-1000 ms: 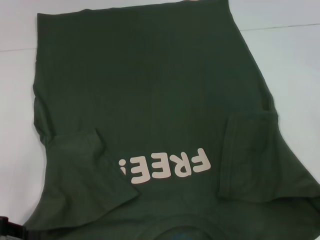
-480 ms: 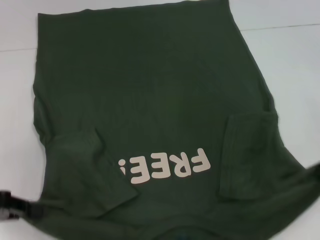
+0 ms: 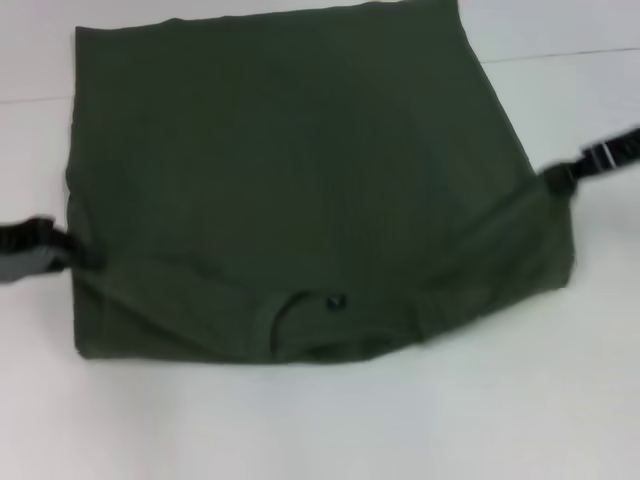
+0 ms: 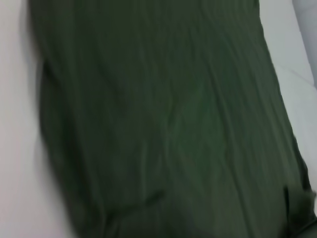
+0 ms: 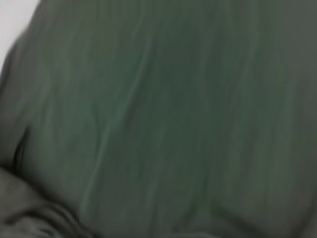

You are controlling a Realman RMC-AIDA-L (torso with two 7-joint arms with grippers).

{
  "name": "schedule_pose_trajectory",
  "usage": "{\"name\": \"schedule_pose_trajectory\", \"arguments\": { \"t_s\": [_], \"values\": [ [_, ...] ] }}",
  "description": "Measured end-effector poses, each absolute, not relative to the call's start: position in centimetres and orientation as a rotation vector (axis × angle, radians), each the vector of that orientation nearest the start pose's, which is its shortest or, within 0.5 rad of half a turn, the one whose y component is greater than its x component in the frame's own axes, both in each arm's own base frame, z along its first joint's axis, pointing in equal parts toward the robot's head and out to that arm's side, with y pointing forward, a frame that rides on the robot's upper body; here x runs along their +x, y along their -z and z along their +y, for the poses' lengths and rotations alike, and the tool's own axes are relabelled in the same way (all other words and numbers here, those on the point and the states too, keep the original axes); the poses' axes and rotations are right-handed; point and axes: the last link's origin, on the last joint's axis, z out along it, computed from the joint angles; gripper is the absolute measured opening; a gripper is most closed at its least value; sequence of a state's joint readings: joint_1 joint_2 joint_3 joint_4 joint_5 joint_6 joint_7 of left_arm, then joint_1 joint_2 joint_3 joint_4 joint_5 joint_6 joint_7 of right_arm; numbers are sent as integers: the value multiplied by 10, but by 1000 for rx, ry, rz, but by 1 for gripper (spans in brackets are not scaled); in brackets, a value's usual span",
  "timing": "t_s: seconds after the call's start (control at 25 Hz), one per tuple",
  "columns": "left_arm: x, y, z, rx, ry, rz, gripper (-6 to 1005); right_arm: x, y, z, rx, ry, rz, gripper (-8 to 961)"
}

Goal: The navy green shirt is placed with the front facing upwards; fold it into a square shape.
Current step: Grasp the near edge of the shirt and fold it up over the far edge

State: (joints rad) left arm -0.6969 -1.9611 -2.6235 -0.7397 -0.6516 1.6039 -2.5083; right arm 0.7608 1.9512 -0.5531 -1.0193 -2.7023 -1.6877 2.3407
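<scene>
Now both grippers pinch the navy green shirt [image 3: 300, 190], left gripper [image 3: 75, 255] and right gripper [image 3: 553, 180] closed on its side edges; they should lay it level, evenly tensioned.

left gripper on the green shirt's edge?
Touching. Head view: left gripper meets the dark olive-green cotton shirt at its left edge, no gap.

The navy green shirt [image 3: 300, 190] lies on the white worktop [image 3: 330, 420] folded over on itself, plain green side up (no lettering shows). Its outline is roughly square, with the right edge slanting outward. The ribbed round collar [image 3: 300, 305] and a small dark neck label [image 3: 335, 301] sit near the shirt's near edge.
</scene>
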Motion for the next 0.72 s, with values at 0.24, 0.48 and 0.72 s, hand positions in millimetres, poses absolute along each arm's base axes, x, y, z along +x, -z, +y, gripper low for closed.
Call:
{"name": "schedule_pose_trajectory", "arguments": {
  "t_s": [0.24, 0.48, 0.72],
  "values": [
    [-261, -48, 404, -2153, 368, -1826, 96, 245, -104, 411, -2249, -160, 1361, 20],
    [-251, -46, 417, -2113, 466, -1784, 101, 247, -104, 418, -2179, -248, 1358, 20],
    [-255, -40, 427, -2027, 497, -1747, 107, 255, -99, 423, -2078, -351, 1358, 20]
  ]
}}
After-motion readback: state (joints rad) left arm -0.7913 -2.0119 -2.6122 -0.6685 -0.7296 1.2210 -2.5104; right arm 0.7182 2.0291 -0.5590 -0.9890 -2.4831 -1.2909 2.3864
